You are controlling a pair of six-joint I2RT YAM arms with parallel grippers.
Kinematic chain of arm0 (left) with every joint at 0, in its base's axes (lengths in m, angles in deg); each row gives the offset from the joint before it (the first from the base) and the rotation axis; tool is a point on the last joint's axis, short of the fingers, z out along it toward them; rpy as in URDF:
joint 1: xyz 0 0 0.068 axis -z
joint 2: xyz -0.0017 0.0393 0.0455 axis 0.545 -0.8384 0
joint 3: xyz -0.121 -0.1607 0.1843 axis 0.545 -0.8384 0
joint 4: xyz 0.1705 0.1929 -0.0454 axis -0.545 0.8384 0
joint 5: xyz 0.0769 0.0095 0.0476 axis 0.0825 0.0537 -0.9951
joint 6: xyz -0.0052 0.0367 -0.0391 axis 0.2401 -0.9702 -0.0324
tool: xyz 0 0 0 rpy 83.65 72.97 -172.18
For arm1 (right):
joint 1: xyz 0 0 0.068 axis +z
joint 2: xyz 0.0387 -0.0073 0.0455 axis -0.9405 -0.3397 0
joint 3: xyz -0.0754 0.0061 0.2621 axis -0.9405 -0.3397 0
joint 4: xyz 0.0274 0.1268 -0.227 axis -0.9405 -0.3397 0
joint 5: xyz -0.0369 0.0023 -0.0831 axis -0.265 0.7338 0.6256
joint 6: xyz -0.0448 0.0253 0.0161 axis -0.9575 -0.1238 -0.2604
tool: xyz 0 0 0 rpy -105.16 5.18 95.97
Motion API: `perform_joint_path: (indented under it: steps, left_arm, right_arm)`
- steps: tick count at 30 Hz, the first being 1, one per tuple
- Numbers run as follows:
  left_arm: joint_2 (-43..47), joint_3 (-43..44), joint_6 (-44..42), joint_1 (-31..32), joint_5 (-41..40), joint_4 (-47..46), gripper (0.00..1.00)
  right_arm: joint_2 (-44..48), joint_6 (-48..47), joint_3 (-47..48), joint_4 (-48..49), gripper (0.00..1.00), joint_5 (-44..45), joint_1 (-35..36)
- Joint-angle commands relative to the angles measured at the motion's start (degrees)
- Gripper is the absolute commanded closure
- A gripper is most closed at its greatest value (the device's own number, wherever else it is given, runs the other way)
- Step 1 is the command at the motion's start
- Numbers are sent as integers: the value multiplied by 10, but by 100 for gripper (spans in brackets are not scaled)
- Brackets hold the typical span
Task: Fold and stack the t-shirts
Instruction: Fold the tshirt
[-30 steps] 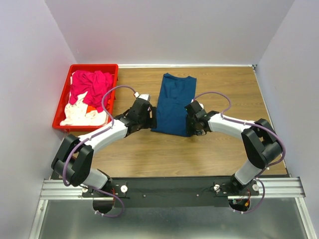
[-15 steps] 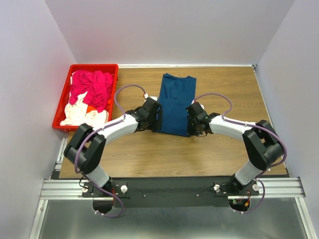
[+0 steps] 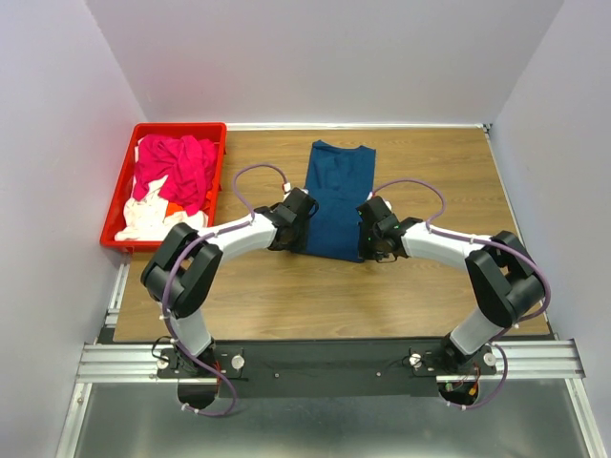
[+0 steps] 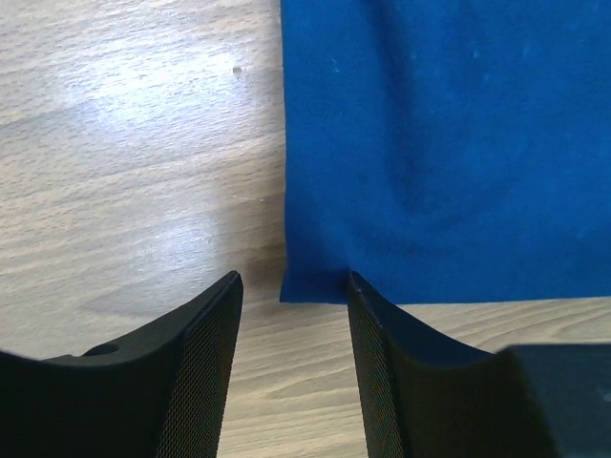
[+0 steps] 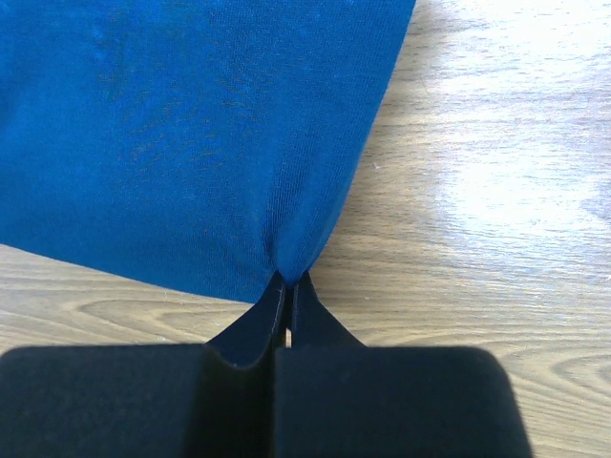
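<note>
A dark navy t-shirt [image 3: 336,196] lies folded into a long strip on the wooden table [image 3: 286,286]. My left gripper [image 3: 305,227] is low at its near left corner, open. In the left wrist view the corner of the navy t-shirt [image 4: 439,143] sits between the tips of the left gripper [image 4: 293,279], with the right finger [image 4: 382,353] at the cloth's edge. My right gripper [image 3: 368,235] is at the near right corner. In the right wrist view the right gripper [image 5: 289,279] is shut, pinching a bunched fold of the navy t-shirt [image 5: 191,124].
A red crate [image 3: 177,127] stands at the back left and holds a magenta-pink t-shirt [image 3: 177,167], a white one [image 3: 148,221] and a bit of orange [image 3: 173,205]. White walls close the table on three sides.
My left arm has swung right to the shirt's near left corner and its jaws have narrowed. The right gripper has closed on the near right corner.
</note>
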Motion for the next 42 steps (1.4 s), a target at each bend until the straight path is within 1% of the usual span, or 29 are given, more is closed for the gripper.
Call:
perform_joint_path:
  steps: [1, 9, 10, 12, 14, 15, 16, 18, 19, 20, 21, 25, 28, 30, 31, 32, 33, 34, 35, 37, 38, 39, 40, 41, 42]
  left_arm:
    - [-14, 10, -4, 2, -15, 19, 44]
    - [-62, 17, -20, 10, -7, 37, 45]
    - [-66, 18, -20, 11, -7, 40, 49]
    - [-67, 14, -18, 12, -7, 40, 51]
    - [-67, 11, -17, 14, -5, 41, 59]
    - [-66, 8, -17, 13, -2, 42, 60]
    - [-66, 6, -17, 14, 0, 42, 65]
    - [-65, -1, -15, 15, 1, 43, 73]
    - [-63, -4, -13, 16, 2, 45, 81]
    - [-59, -10, -11, 16, 2, 46, 98]
    - [-55, -14, -10, 18, 2, 48, 100]
    - [-28, -39, -4, 31, 16, 54, 100]
    - [24, -67, 12, 59, 25, 76, 100]
    - [53, -93, 37, 94, 30, 93, 100]
    - [70, -102, 50, 109, 41, 112, 100]
    - [105, -121, 77, 124, 50, 123, 100]
    - [123, -128, 99, 161, 59, 148, 100]
    - [143, -135, 118, 180, 78, 158, 100]
    - [183, -147, 136, 199, 91, 168, 100]
    - [225, -157, 184, 225, 120, 189, 100]
    - [265, -159, 193, 224, 132, 195, 100]
    - [285, -153, 195, 224, 133, 200, 100]
    - [299, -144, 194, 219, 127, 210, 100]
    - [313, -130, 185, 212, 110, 215, 100]
    - [314, -105, 170, 197, 110, 215, 100]
  right_arm:
    - [-35, -16, -47, -117, 99, 12, 7]
    - [-32, -19, -47, -116, 99, 13, 7]
    - [-30, -19, -47, -116, 99, 15, 7]
    - [-27, -19, -48, -116, 99, 18, 7]
    - [-25, -20, -49, -116, 99, 18, 7]
    - [-24, -20, -49, -116, 99, 18, 7]
    - [-24, -20, -48, -116, 99, 18, 7]
    - [-24, -21, -47, -116, 99, 17, 7]
    - [-23, -22, -46, -117, 99, 14, 7]
    - [-21, -25, -45, -117, 99, 12, 7]
    - [-19, -26, -46, -117, 99, 9, 7]
    - [2, -30, -50, -126, 99, -16, 12]
    - [35, -22, -51, -180, 99, -37, 39]
    - [58, -12, -57, -213, 99, -50, 59]
    - [90, -5, -60, -229, 99, -76, 72]
    - [107, 15, -67, -265, 99, -87, 98]
    - [129, 28, -71, -281, 99, -97, 111]
    - [169, 55, -73, -313, 99, -121, 132]
    - [194, 67, -76, -329, 99, -133, 138]
    - [238, 86, -66, -358, 99, -149, 141]
    - [274, 97, -57, -388, 99, -146, 141]
    - [284, 101, -41, -404, 99, -133, 141]
    - [288, 101, 7, -422, 99, -89, 140]
    - [286, 90, 34, -451, 99, -64, 140]
    - [263, 81, 67, -466, 99, -31, 140]
